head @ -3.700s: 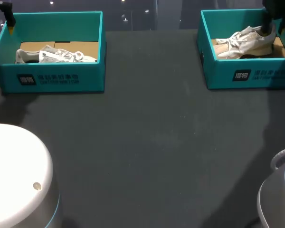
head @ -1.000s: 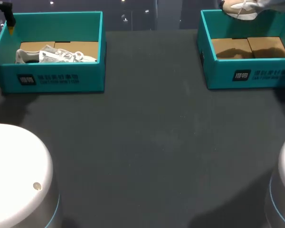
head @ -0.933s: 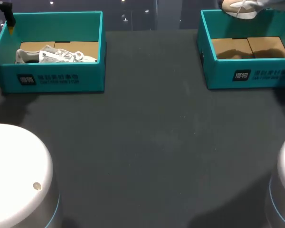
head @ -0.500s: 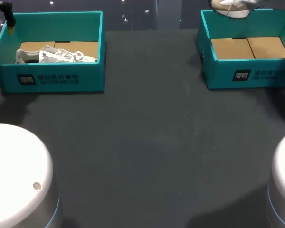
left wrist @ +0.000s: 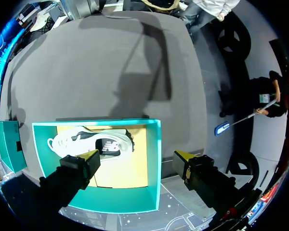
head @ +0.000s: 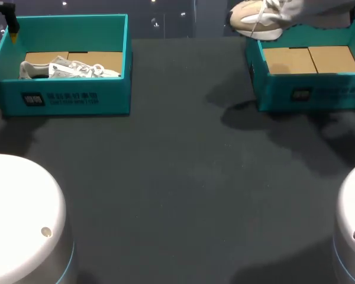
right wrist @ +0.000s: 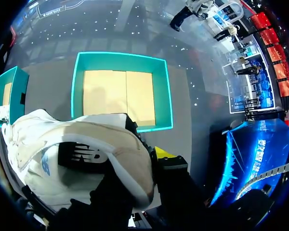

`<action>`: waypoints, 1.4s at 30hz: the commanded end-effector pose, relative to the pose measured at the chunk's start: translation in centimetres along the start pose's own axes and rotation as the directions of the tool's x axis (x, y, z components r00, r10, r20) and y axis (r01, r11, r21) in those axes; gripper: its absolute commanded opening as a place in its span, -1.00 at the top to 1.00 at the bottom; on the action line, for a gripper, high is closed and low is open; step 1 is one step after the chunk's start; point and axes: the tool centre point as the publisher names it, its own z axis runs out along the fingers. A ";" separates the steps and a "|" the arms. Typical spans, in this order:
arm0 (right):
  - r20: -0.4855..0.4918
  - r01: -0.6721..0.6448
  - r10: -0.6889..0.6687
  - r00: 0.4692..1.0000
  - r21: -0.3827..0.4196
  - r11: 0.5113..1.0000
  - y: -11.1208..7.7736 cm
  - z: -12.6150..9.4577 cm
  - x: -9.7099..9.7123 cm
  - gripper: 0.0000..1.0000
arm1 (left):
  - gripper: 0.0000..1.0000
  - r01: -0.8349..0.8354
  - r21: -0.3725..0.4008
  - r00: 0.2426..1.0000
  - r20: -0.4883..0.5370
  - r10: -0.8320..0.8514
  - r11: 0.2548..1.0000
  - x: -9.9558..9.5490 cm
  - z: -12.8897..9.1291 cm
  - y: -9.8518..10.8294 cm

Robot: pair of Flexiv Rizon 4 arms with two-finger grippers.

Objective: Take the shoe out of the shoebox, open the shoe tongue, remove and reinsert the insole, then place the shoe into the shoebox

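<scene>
My right gripper point(right wrist: 137, 155) is shut on the heel of a cream shoe point(right wrist: 79, 156) with a dark side logo; one yellow tip shows beside the heel. In the head view that shoe point(head: 257, 18) hangs in the air over the far left corner of the right teal shoebox point(head: 305, 94), which holds only its cardboard floor point(right wrist: 118, 91). My left gripper point(left wrist: 136, 158) stands open high above the left teal shoebox point(left wrist: 151, 159), where a white shoe point(left wrist: 89, 143) lies. One yellow fingertip point(head: 14, 36) of it shows at that box's far left corner.
The left shoebox point(head: 65, 97) sits at the table's far left and the right one at the far right. Dark table surface point(head: 183, 177) stretches between and in front of them. My arms' white bases point(head: 23, 219) fill the near corners.
The right arm has carried the cream shoe leftward, from above the right box's far wall to beyond its left corner, and it looks larger. The left arm has stayed still.
</scene>
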 end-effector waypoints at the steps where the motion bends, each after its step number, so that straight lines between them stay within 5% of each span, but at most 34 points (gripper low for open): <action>1: 0.010 -0.012 0.013 1.000 -0.058 0.998 -3.8 -0.5 1.7 1.00 | -1.00 -0.001 -0.002 1.000 -0.001 0.001 1.000 0.1 0.0 -0.1; 8: 0.029 -0.007 0.008 1.000 -0.025 1.000 -7.4 -1.3 4.3 1.00 | -1.00 -0.001 -0.002 1.000 -0.001 0.001 1.000 0.1 0.0 -0.1; 26: 0.040 -0.011 0.013 0.999 -0.034 0.999 -7.8 -1.4 4.5 1.00 | -1.00 -0.001 -0.002 1.000 -0.001 0.001 1.000 0.1 0.0 -0.1; 34: 0.129 -0.054 0.056 0.990 -0.020 0.998 -13.4 -0.4 7.3 1.00 | -1.00 -0.001 -0.002 1.000 -0.001 0.001 1.000 0.1 0.0 -0.1; 42: 0.088 -0.086 0.084 0.993 0.021 0.996 -19.6 2.6 10.3 1.00 | -1.00 -0.001 -0.002 1.000 -0.001 0.001 1.000 0.1 0.0 -0.1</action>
